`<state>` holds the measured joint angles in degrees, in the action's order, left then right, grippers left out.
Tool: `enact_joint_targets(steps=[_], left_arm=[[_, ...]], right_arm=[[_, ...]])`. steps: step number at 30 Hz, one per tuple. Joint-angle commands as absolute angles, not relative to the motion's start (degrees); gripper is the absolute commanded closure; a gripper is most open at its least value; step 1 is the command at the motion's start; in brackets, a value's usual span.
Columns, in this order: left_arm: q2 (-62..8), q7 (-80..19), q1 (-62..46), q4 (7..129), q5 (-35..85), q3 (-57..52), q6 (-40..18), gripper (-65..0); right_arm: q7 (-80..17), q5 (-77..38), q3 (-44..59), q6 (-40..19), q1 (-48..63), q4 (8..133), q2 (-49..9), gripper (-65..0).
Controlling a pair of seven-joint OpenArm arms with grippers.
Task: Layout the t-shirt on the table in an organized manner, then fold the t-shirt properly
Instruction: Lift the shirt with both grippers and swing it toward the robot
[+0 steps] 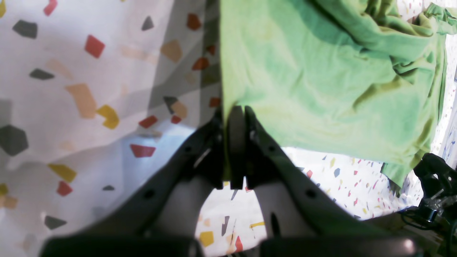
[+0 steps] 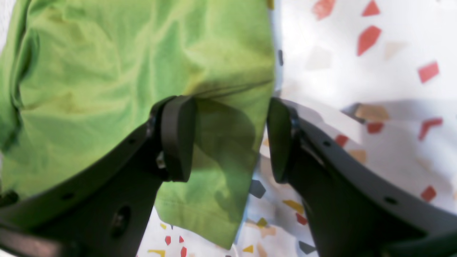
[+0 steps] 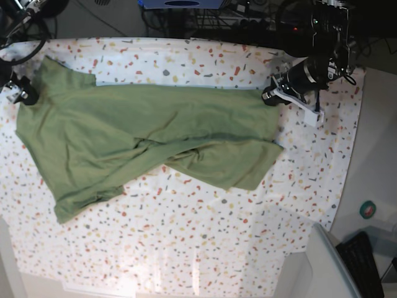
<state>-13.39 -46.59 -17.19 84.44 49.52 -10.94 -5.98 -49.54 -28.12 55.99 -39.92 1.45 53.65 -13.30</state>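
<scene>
The olive-green t-shirt (image 3: 124,136) lies stretched sideways across the far half of the table (image 3: 217,236), wrinkled and bunched along its middle. My left gripper (image 3: 268,96) is at the shirt's right corner. In the left wrist view the left gripper (image 1: 236,110) is shut on the shirt's edge (image 1: 303,89), lifted a little above the speckled cloth (image 1: 71,71). My right gripper (image 3: 17,93) is at the shirt's far left edge. In the right wrist view the right gripper (image 2: 230,139) stands open, its pads (image 2: 178,139) apart with the hem of the t-shirt (image 2: 107,53) between them.
A plain grey bin (image 3: 322,267) sits at the front right corner. Cables and dark equipment (image 3: 217,18) line the far edge. A green tape roll (image 3: 368,209) lies on the floor to the right. The table's right edge runs close behind the left arm.
</scene>
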Motion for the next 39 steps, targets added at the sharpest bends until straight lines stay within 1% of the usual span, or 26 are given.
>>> enact_joint_targets(steps=[1, 4, 5, 6, 8, 10, 11, 16, 19, 21, 24, 26, 30, 34, 39], left_arm=[[-13.93, -46.11, -17.01, 85.49, 50.24, -11.12, -6.55, 0.0], [-13.93, -46.11, -17.01, 85.49, 50.24, -11.12, -6.55, 0.0], [-13.93, -46.11, -17.01, 85.49, 50.24, -11.12, -6.55, 0.0], [-13.93, -46.11, -17.01, 85.49, 50.24, -11.12, -6.55, 0.0], [-13.93, -46.11, -17.01, 85.49, 50.24, -11.12, -6.55, 0.0], [-13.93, -46.11, -17.01, 85.49, 50.24, -11.03, -6.55, 0.0], [-13.93, -46.11, -17.01, 85.49, 50.24, -11.03, -6.55, 0.0], [-14.02, -46.11, -17.01, 86.11, 50.24, -11.03, -6.55, 0.0], [-15.43, -48.04, -17.89, 90.07, 50.15, -11.03, -6.37, 0.0], [-15.60, -51.56, -17.36, 93.14, 50.15, -11.65, -6.20, 0.0], [-15.60, -56.13, -13.41, 95.16, 50.15, -11.12, -2.51, 0.0], [-15.25, -58.51, -9.63, 95.25, 50.15, -11.12, 0.22, 0.0], [-15.25, -61.85, 0.04, 94.64, 50.15, -8.31, 0.75, 0.0], [-14.99, -61.93, 11.47, 87.25, 50.15, -4.09, 0.92, 0.0], [-10.86, -61.76, 28.09, 74.42, 50.15, -1.80, 0.92, 0.0]], right_arm=[[-51.30, -27.12, 55.25, -40.00, 1.10, 53.58, -13.14, -30.5], [-51.21, -27.12, 55.25, -40.00, 1.10, 53.58, -12.88, -30.3], [-51.21, -27.12, 55.25, -40.00, 1.10, 53.58, -12.88, -29.1], [-51.21, -27.12, 55.25, -40.00, 1.10, 53.58, -12.88, -26.1], [-51.21, -27.21, 55.25, -40.00, 1.10, 53.67, -12.88, -16.7], [-51.21, -27.21, 55.25, -40.00, 1.10, 53.76, -12.97, -3.0], [-51.21, -27.21, 55.25, -40.00, 1.10, 53.93, -12.97, 0.0], [-52.44, -27.30, 55.25, -40.00, 0.92, 54.90, -13.32, 0.0], [-57.80, -27.03, 55.08, -39.34, 1.01, 61.23, -13.14, 0.0], [-60.70, -27.12, 54.73, -34.59, 0.92, 66.68, -12.70, 0.0], [-62.02, -27.03, 54.64, -27.21, -2.68, 71.08, -12.09, 0.0], [-62.11, -27.03, 54.55, -24.22, -5.67, 71.43, -12.53, 0.0], [-62.11, -27.03, 53.76, -20.88, -12.53, 71.34, -13.32, 0.0], [-61.14, -26.95, 44.62, -17.63, -20.00, 71.16, -14.73, 0.0], [-53.32, -26.95, 34.77, -16.75, -30.73, 66.68, -17.98, 0.0]])
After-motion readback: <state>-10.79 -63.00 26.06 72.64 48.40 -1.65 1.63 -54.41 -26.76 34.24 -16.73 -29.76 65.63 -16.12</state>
